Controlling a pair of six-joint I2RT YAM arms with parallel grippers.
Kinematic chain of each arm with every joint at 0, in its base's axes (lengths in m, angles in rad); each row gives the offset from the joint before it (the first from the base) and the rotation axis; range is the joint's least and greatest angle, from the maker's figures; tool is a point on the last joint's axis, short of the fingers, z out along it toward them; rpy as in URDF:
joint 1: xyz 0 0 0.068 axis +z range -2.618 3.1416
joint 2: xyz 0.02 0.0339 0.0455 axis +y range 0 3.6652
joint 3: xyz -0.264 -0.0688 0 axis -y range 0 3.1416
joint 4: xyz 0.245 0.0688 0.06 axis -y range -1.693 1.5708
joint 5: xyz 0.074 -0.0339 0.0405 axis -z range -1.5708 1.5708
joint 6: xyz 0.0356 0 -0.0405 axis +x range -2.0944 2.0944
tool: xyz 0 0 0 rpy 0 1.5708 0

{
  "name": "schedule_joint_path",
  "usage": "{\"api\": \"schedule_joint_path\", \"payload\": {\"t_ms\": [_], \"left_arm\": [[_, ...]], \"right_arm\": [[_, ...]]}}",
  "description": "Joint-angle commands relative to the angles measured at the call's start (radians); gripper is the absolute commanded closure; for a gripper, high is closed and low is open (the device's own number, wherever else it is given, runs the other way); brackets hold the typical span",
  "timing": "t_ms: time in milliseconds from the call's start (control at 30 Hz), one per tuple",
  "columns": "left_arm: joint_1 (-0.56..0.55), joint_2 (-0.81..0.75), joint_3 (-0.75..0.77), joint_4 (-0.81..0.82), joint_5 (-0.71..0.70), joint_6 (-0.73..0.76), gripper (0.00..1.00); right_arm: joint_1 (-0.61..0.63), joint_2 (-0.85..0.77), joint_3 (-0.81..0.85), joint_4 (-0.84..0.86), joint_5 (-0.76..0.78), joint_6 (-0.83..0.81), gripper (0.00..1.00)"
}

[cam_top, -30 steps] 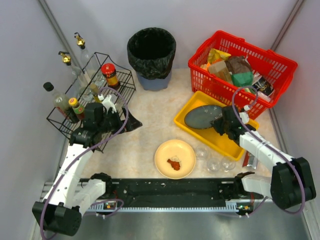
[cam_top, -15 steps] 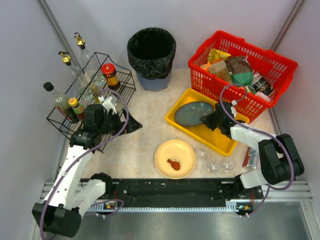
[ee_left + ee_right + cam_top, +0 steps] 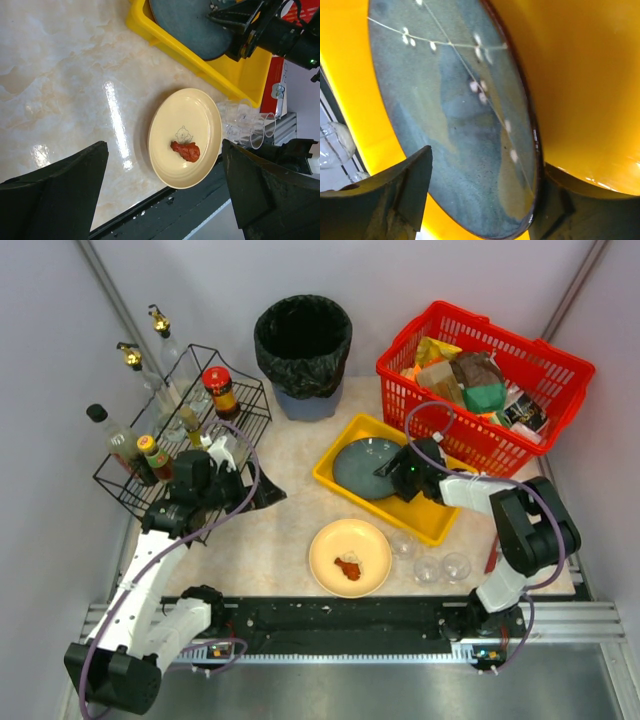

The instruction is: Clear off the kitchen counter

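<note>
The kitchen counter is seen spread across the scene, beyond both arm bases.
A yellow tray is laid on its right half, with a grey-blue plate resting tilted in it. A cream plate bearing a red scrap of food is set on the near counter. The right gripper is placed at the grey-blue plate's rim, fingers parted; whether the plate is clamped cannot be told. The left gripper is held wide apart and empty.
</note>
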Motion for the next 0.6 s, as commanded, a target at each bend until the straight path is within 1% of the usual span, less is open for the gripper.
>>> {"api": "schedule_joint_path", "payload": {"t_ms": [0, 33, 100, 167, 200, 267, 400, 433, 567], "left_arm": [[-0.012, 0.01, -0.026, 0.045, 0.0, 0.029, 0.02], [-0.014, 0.011, -0.032, 0.047, 0.002, 0.034, 0.02], [-0.021, 0.016, -0.049, 0.054, 0.011, 0.04, 0.02], [-0.035, 0.019, -0.062, 0.059, 0.014, 0.043, 0.02], [-0.047, 0.021, -0.07, 0.062, 0.011, 0.044, 0.02], [-0.077, 0.027, -0.088, 0.073, -0.007, 0.04, 0.02], [-0.173, 0.063, -0.13, 0.129, -0.059, 0.006, 0.02], [-0.219, 0.077, -0.145, 0.145, -0.076, -0.008, 0.02], [-0.336, 0.158, -0.174, 0.203, -0.177, -0.066, 0.03]], "right_arm": [[0.015, -0.021, 0.065, -0.013, 0.007, -0.049, 0.29], [0.015, -0.033, 0.065, -0.029, 0.015, -0.063, 0.25], [0.015, -0.068, 0.065, -0.052, 0.039, -0.09, 0.21], [0.015, -0.11, 0.068, -0.12, 0.05, -0.126, 0.19], [0.015, -0.128, 0.073, -0.153, 0.088, -0.152, 0.18], [0.017, -0.165, 0.085, -0.212, 0.116, -0.202, 0.17], [0.017, -0.245, 0.091, -0.292, 0.125, -0.322, 0.17], [0.017, -0.263, 0.096, -0.309, 0.122, -0.346, 0.17], [0.023, -0.377, 0.084, -0.358, 0.107, -0.425, 0.19]]}}
